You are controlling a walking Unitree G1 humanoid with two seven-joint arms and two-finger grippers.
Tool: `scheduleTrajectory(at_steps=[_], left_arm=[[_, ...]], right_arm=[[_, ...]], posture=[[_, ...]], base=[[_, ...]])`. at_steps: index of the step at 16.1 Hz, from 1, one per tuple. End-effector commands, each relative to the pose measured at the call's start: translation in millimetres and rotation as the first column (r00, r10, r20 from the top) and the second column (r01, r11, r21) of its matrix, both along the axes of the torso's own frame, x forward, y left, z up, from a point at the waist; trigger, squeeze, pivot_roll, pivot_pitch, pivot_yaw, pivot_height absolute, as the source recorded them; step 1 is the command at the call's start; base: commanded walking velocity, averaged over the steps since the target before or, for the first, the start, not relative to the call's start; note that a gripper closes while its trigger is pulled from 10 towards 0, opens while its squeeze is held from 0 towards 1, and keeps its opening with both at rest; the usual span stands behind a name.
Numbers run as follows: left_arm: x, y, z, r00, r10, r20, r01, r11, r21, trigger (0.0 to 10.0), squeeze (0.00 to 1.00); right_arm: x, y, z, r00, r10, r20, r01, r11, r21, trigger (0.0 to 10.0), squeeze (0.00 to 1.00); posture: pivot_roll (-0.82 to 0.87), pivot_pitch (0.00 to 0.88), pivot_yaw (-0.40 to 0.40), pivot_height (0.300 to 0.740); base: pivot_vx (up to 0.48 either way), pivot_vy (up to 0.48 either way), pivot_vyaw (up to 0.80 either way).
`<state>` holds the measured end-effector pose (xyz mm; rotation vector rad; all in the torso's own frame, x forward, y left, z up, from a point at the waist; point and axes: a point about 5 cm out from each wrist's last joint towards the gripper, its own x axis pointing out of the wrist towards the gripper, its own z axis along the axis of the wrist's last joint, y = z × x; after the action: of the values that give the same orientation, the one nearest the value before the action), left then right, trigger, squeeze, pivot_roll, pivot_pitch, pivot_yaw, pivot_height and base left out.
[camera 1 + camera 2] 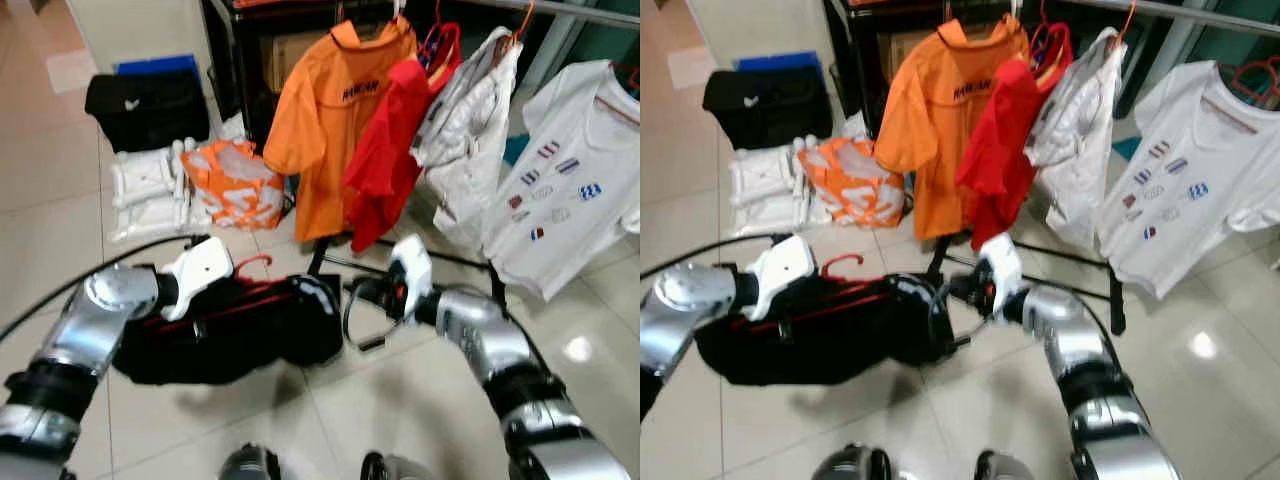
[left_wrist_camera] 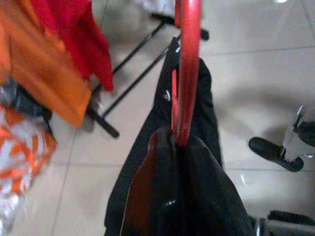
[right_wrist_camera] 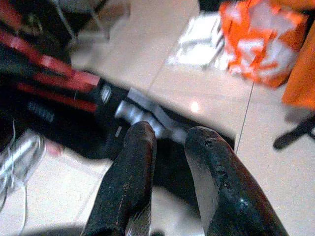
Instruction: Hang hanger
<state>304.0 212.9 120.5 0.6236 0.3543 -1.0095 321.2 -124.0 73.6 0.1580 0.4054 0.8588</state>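
the left claw [image 2: 179, 142] clamps the red hanger [image 2: 188, 73] carrying a black garment [image 1: 230, 335]; the right claw [image 3: 170, 147], narrowly parted, grips nothing beside it; the clothes rail [image 1: 560, 10] beyond awaits, hanging not yet done

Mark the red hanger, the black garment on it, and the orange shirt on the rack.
red hanger [image 2: 188, 73]: left wrist view, on its red shaft above the left end effector.
black garment [image 1: 240, 335]: left eye view, mid-fabric.
orange shirt [image 1: 335, 130]: left eye view, chest.

The orange shirt [image 1: 335, 120] carried dark chest lettering, too blurred to be read. The white T-shirt [image 1: 565, 180] bore small coloured patches; no text was legible.
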Motion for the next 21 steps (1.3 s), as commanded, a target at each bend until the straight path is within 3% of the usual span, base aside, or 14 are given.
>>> scheduleTrajectory(at_steps=[1,4,9,11,14,15,19,21], left_arm=[[1.8,-0.2,15,0.998,-0.025,0.060,0.027,0.999,-0.033,10.0,0.00],[-3.3,0.6,39,0.995,-0.064,0.080,0.074,0.987,-0.139,10.0,0.00],[-9.0,2.2,35,0.994,-0.088,0.060,0.093,0.992,-0.091,10.0,0.00],[-7.6,1.6,37,0.997,-0.066,0.049,0.072,0.989,-0.127,10.0,0.00],[-7.7,5.8,32,0.998,-0.050,0.024,0.053,0.991,-0.126,10.0,0.00],[-8.0,6.1,31,0.999,-0.049,0.018,0.051,0.990,-0.129,10.0,0.00],[12.2,23.9,41,0.988,0.145,0.054,-0.128,0.960,-0.249,10.0,0.00],[12.1,26.5,43,0.990,0.130,0.056,-0.112,0.963,-0.245,10.0,0.00]], right_arm=[[2.1,-3.7,2,0.999,-0.039,-0.010,0.040,0.998,0.045,10.0,0.00],[-1.2,-4.7,5,1.000,-0.021,-0.010,0.022,0.992,0.128,10.0,0.00],[3.6,-16.4,24,1.000,0.013,0.019,-0.017,0.984,0.179,10.0,0.00],[5.4,-17.1,27,1.000,-0.005,0.011,0.003,0.977,0.212,10.0,0.00],[15.2,-27.1,34,0.991,-0.134,-0.016,0.133,0.948,0.288,10.0,0.00],[14.5,-28.1,35,0.992,-0.125,-0.012,0.123,0.949,0.291,10.0,0.00],[6.8,-41.4,28,0.995,-0.097,-0.024,0.100,0.971,0.218,10.0,0.00],[0.6,-45.3,21,0.997,-0.064,-0.036,0.069,0.982,0.174,10.0,0.00]], posture=[[0.04,0.103,0.007,0.740],[0.04,0.103,0.009,0.740],[0.04,0.102,0.011,0.740],[0.04,0.101,0.010,0.740],[0.04,0.101,0.010,0.740],[0.03,0.101,0.010,0.740],[0.03,0.103,0.008,0.740],[0.03,0.103,0.007,0.740]], base=[[0.000,0.000,0.00],[0.000,0.000,0.00],[0.000,0.000,0.00],[0.000,0.000,0.00],[0.000,0.000,0.00],[0.000,0.000,0.00],[0.000,0.000,0.00],[0.000,0.000,0.00]])
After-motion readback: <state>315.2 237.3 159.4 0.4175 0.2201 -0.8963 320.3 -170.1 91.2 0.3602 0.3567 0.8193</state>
